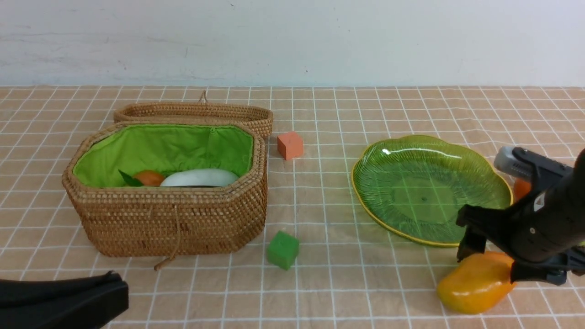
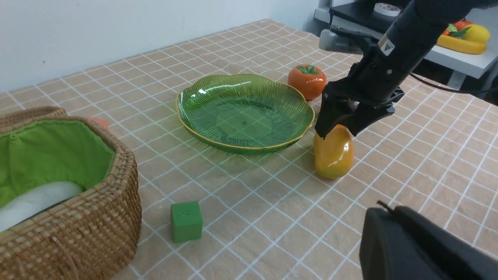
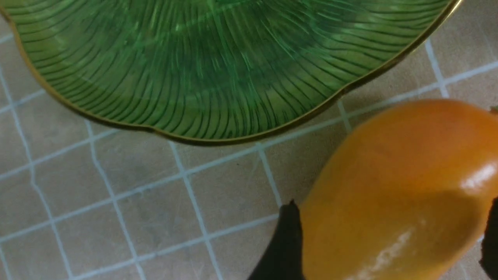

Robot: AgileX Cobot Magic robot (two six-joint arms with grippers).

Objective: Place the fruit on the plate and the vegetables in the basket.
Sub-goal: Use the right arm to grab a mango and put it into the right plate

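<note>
Fingers [image 3: 283,249] of the right gripper [image 2: 336,130] stand spread wide, one on each side of the mango's [image 1: 475,283] upper end. I read the jaws as parted around the fruit rather than clamped on it, and I cannot tell from the right wrist view whether either pad touches the skin. The mango lies on the checked tablecloth [image 1: 320,292], just outside the near right edge of the plate [image 1: 411,151], with its gold rim close beside the fruit. The persimmon [image 2: 307,79] sits on the cloth at the far right side of the plate, near the rim; in my front view the right arm hides most of it.

The left gripper [image 1: 64,299] is held well above the table at the near left, its fingers closed on nothing. The basket [image 1: 169,219] stands on the left with its lid [image 1: 196,112] lying open behind it. Inside, against the green lining, I see the white radish [image 1: 199,178] and, touching its left end, something orange with a green leaf [image 1: 148,177]. An orange cube [image 1: 289,145] sits just right of the lid, and a green cube [image 1: 283,249] lies near the basket's front right corner.
</note>
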